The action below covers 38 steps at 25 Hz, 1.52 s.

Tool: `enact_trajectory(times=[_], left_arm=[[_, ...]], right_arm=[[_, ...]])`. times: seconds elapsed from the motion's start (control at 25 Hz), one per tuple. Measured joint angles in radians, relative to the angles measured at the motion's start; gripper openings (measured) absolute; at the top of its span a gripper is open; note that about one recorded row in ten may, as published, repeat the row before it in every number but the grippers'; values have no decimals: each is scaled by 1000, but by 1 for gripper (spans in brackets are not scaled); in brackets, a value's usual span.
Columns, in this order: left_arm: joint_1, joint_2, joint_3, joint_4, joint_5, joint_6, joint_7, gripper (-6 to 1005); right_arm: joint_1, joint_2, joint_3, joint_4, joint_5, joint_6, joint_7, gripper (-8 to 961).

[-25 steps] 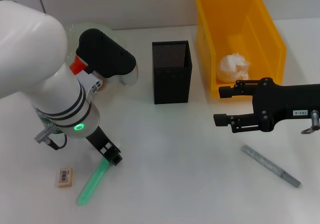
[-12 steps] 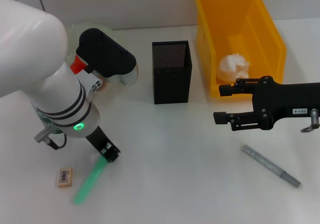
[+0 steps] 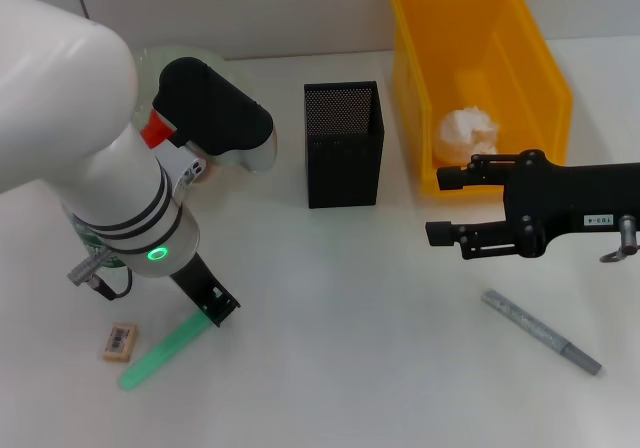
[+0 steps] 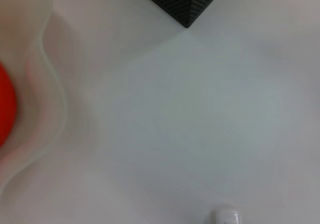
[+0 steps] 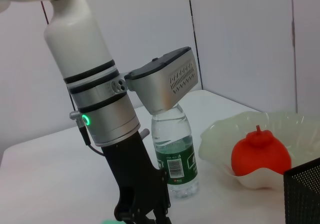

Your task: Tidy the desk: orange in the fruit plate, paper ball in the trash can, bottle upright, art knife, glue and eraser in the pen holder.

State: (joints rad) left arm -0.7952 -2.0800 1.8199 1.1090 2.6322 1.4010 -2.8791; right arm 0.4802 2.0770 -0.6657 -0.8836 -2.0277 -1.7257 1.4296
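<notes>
My left gripper (image 3: pixel 216 308) is low over the near left of the table, shut on the upper end of the green glue (image 3: pixel 158 349), which slants down to the left with its far end by the eraser (image 3: pixel 119 340). The right wrist view shows the same gripper (image 5: pixel 142 211) from the front. The black mesh pen holder (image 3: pixel 343 143) stands at centre. The paper ball (image 3: pixel 468 133) lies in the yellow trash can (image 3: pixel 545 63). My right gripper (image 3: pixel 446 208) hovers open in front of it. The grey art knife (image 3: pixel 542 331) lies near right. The bottle (image 5: pixel 172 154) stands upright. The orange (image 5: pixel 260 154) sits in the fruit plate (image 5: pixel 220 139).
In the head view my left arm hides most of the bottle and the fruit plate (image 3: pixel 160 60). A wall runs close behind the trash can and pen holder. The left wrist view shows the plate's rim (image 4: pixel 50 84) and a pen holder corner (image 4: pixel 186 4).
The glue has swung left and up, pivoting at my left gripper, and the eraser has shifted up-left and turned. The left gripper barely moved. My right gripper barely moved.
</notes>
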Motion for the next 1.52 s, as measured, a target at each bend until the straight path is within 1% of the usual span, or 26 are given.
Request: enact_trajectory(times=[0.04, 1.52], left_arm=[[-1, 0, 1, 0, 0, 0, 0, 197], [-19, 0, -17, 9, -19, 19, 1, 193]], right_arm=[[1, 0, 0, 0, 0, 0, 0, 764], [8, -1, 0, 2, -2, 25, 0, 764]])
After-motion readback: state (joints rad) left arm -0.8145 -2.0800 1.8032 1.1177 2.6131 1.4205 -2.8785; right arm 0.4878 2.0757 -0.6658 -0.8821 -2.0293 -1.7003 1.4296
